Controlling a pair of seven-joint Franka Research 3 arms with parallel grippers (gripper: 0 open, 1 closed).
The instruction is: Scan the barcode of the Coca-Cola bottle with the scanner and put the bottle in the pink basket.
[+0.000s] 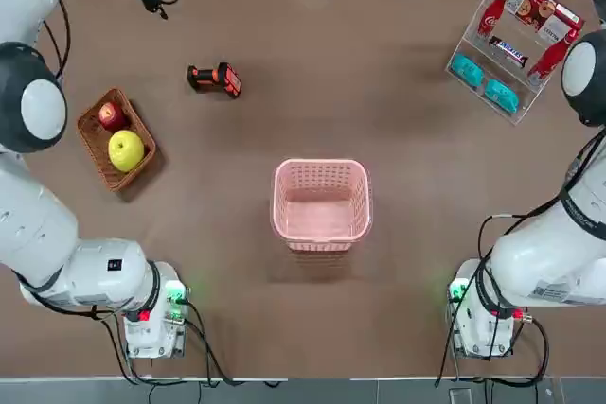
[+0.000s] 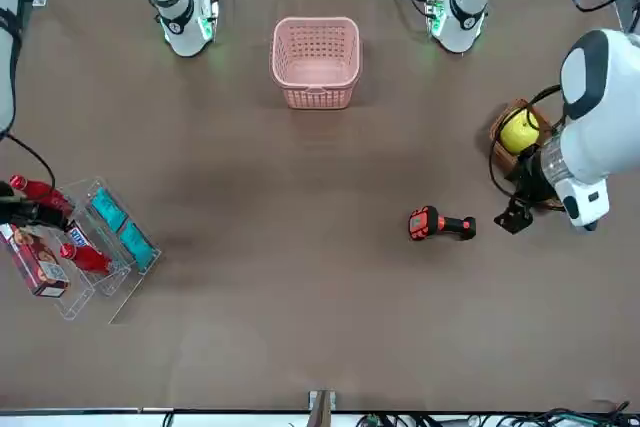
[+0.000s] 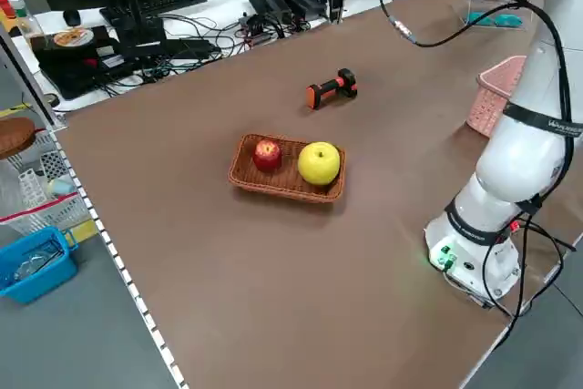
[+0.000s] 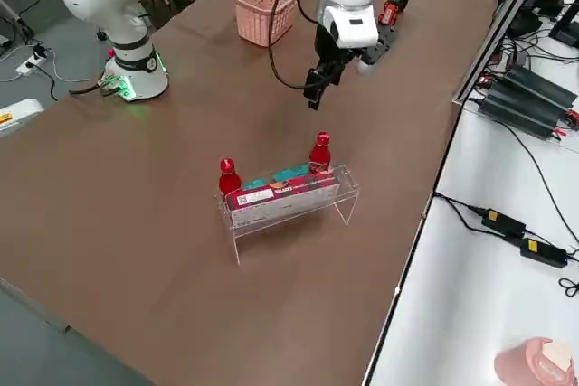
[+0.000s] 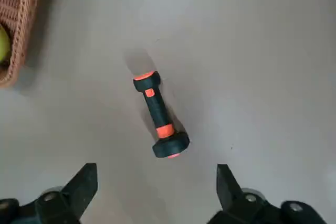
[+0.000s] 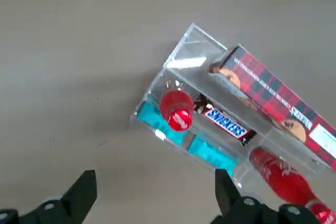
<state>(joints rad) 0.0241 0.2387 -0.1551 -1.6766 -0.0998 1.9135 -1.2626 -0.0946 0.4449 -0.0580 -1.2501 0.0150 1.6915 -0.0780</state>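
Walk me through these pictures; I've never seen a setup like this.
You're looking at two white robot arms sharing one brown table. One picture looks straight down, one faces the robot, two look in from the sides, and two come from cameras on the wrists.

The pink basket sits near the middle. Toward the left arm are a wicker basket with a red apple and a yellow-green one, plus the scanner. Toward the right arm, a clear rack carries red bottles and snacks.

Both the left claw and right claw are open above the table, holding nothing.
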